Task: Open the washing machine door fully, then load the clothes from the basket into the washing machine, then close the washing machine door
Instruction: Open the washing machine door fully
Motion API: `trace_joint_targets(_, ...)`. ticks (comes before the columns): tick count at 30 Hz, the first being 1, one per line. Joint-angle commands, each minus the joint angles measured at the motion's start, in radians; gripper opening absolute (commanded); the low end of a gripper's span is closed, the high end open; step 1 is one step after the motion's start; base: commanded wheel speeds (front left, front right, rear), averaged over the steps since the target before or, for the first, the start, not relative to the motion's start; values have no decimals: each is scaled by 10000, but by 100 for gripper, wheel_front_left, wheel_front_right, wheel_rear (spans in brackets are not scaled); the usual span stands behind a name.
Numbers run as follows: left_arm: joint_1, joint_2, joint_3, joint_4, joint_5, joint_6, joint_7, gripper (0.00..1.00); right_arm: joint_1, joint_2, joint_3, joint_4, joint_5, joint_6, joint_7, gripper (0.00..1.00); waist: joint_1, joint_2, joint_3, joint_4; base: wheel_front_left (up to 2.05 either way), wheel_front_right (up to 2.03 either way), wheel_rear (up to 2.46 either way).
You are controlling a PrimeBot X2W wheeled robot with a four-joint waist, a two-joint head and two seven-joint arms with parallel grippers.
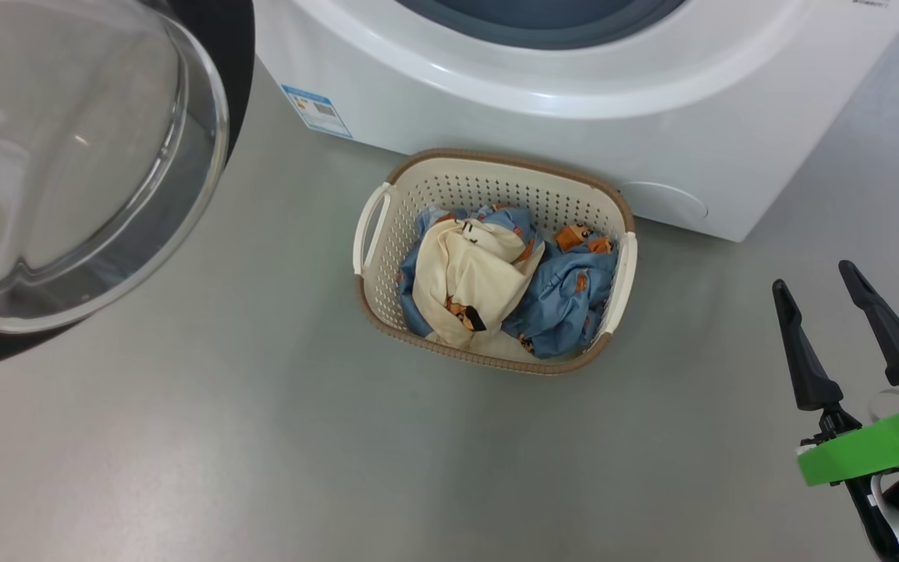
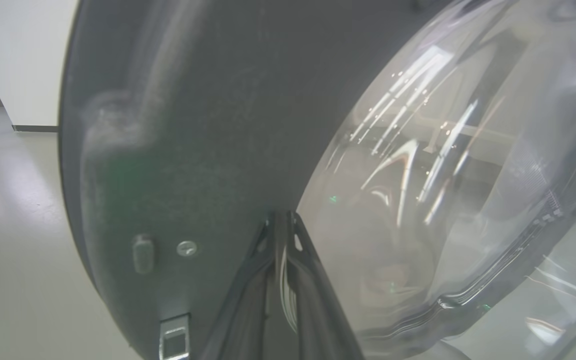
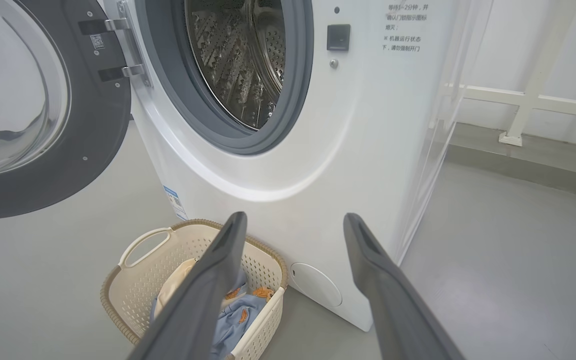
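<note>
- The washing machine (image 3: 368,150), a white front-loader, stands on a grey floor (image 1: 262,437). Its steel drum (image 3: 238,65) is exposed inside a blue-grey gasket (image 3: 300,100).
- The washing machine door (image 3: 93,150), black-rimmed with a clear glass bowl, is swung wide open toward the robot's left.
- The left gripper (image 2: 282,222) has its two dark fingers pressed together with nothing between them. The tips sit right at the door's inner face, where the dark rim meets the glass. Whether they touch it cannot be told.
- The basket (image 1: 496,160), cream with a brown rim, sits on the floor just in front of the machine, below the drum opening.
- The clothes (image 1: 481,273) lie crumpled inside the basket: a cream garment on top of light blue ones printed with orange figures.
- The right gripper (image 1: 812,276) hangs above the floor with its fingers spread wide and empty. It is to the right of the basket and well apart from it.
</note>
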Motion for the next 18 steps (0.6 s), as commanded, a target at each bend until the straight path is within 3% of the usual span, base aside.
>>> trace_joint_targets(1, 75, 609, 258, -230, 124, -46, -53, 0, -23, -91, 217, -190, -107, 71, -122, 100, -1, -1, -146, -10, 0, 0, 0)
trace_joint_targets(12, 1390, -84, 352, -1235, 414, -441, -53, 0, 272, 154, 324, -83, 28, 71, -122, 100, -1, -1, -1157, -20, 0, 0, 0)
trace_joint_targets(14, 1685, -205, 304, -1453, 424, -465, -53, 40, 357, 207, 339, -59, 66, 71, -122, 100, -1, -1, -1366, -27, 0, 0, 0)
trace_joint_targets(16, 2012, -325, 195, -1674, 443, -479, -53, 100, 453, 261, 366, -30, 105, 71, -122, 100, -1, -1, -1565, -47, 0, 0, 0)
trace_joint_targets(18, 2465, -521, -254, -2031, 234, -485, -53, 100, 587, 337, 386, -27, 156, 71, -122, 100, -1, -1, -1826, -105, 0, 0, 0)
